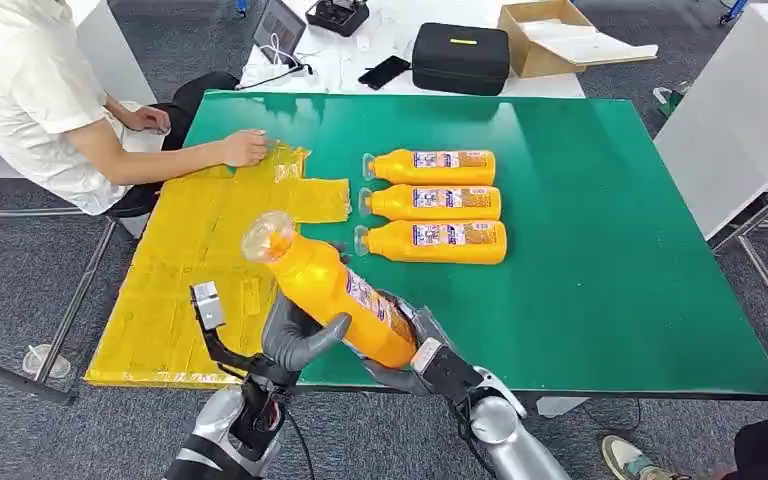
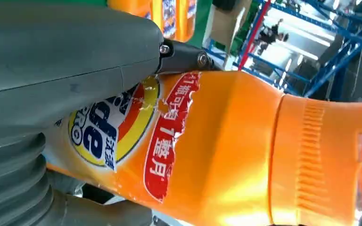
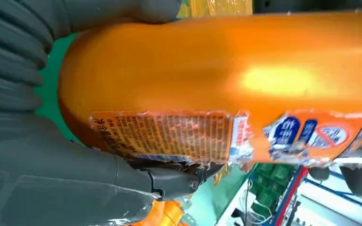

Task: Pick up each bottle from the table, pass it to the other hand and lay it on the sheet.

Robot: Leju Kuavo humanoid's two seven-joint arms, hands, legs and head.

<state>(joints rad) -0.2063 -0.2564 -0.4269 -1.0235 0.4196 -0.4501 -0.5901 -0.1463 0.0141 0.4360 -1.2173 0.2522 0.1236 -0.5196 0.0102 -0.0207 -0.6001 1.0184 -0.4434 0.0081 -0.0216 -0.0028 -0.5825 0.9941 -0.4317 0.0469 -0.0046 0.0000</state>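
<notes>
An orange bottle (image 1: 332,292) hangs tilted above the table's front edge, its clear cap pointing up and toward the yellow sheet (image 1: 195,270). My left hand (image 1: 298,342) grips its middle, thumb across the label. My right hand (image 1: 412,348) holds its base end. Up close, the bottle (image 2: 226,141) lies under the left hand (image 2: 52,61), and the bottle (image 3: 217,70) sits in the right hand (image 3: 42,179). Three more orange bottles (image 1: 432,203) lie side by side on the green table (image 1: 610,250), caps toward the sheet.
A seated person at the left rests a hand (image 1: 245,148) on the sheet's far end. Behind the table stand a black case (image 1: 460,58), a cardboard box (image 1: 550,35) and a phone (image 1: 384,72). A white cabinet (image 1: 740,110) stands at the right.
</notes>
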